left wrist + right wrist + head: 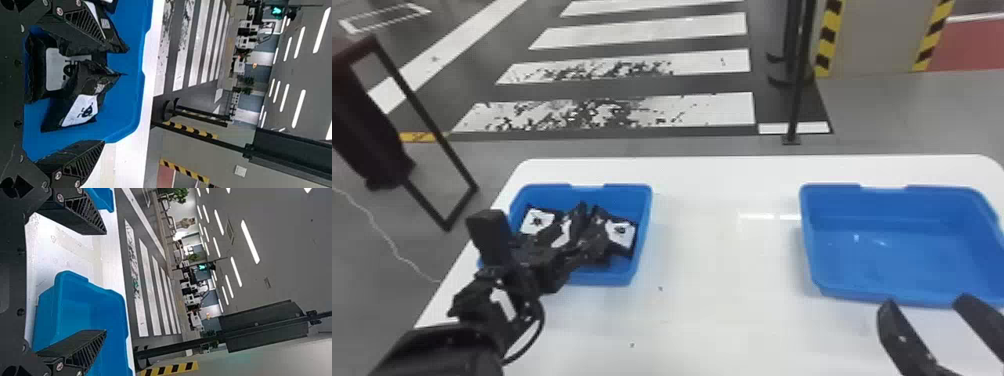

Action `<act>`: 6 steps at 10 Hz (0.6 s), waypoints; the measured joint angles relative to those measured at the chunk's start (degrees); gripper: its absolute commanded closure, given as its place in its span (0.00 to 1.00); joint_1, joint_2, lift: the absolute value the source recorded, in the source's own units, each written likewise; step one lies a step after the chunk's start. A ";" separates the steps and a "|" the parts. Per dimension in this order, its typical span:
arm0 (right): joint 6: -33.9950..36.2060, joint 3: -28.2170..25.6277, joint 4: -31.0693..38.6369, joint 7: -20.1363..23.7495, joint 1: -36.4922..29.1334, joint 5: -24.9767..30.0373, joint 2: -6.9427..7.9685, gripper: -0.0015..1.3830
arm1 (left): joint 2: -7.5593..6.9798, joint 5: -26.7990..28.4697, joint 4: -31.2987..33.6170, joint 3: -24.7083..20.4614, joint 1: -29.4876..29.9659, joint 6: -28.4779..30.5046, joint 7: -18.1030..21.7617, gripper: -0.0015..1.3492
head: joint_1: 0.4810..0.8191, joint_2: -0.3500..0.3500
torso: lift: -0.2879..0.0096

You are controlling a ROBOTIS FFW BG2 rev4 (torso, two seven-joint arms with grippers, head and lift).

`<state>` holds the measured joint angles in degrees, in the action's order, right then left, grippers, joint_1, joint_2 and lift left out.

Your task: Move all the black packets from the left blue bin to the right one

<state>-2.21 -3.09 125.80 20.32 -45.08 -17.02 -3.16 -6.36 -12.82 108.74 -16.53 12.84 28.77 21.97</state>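
White bench (712, 260) | left hand (532, 240): spread wide, empty, above packets (621, 232) in left bin (629, 197) | right hand (925, 300): open, empty, near right bin (902, 250)

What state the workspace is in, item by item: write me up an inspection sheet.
Surface: white table, upright under both bins.
Job's things: several black packets piled in the left blue bin; right blue bin apart from it.
Clutter: few dark specks on the table.
Grippers: left gripper open at the packets; right gripper open by the right bin's near side.
Cables: black loop at left wrist.
Surroundings: white floor stripes, dark post.
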 measured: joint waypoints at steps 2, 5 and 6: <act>-0.03 0.01 -0.02 0.06 -0.06 -0.01 0.00 0.10 | -1.66 -0.56 -5.51 2.66 -4.99 3.67 1.56 0.12 | 0.63 0.71 | 0.50; -0.01 0.01 -0.02 0.07 -0.06 -0.10 0.00 0.10 | -1.64 0.33 -7.12 2.83 -7.48 3.55 1.40 0.12 | 0.63 0.70 | 0.50; 0.01 0.01 -0.02 0.07 -0.06 -0.12 0.00 0.10 | -1.50 0.09 -7.14 2.71 -7.56 2.90 1.40 0.13 | 0.63 0.70 | 0.50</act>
<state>-2.20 -3.08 125.79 20.39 -45.14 -17.14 -3.16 -7.86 -12.73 101.60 -13.82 5.28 31.67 23.37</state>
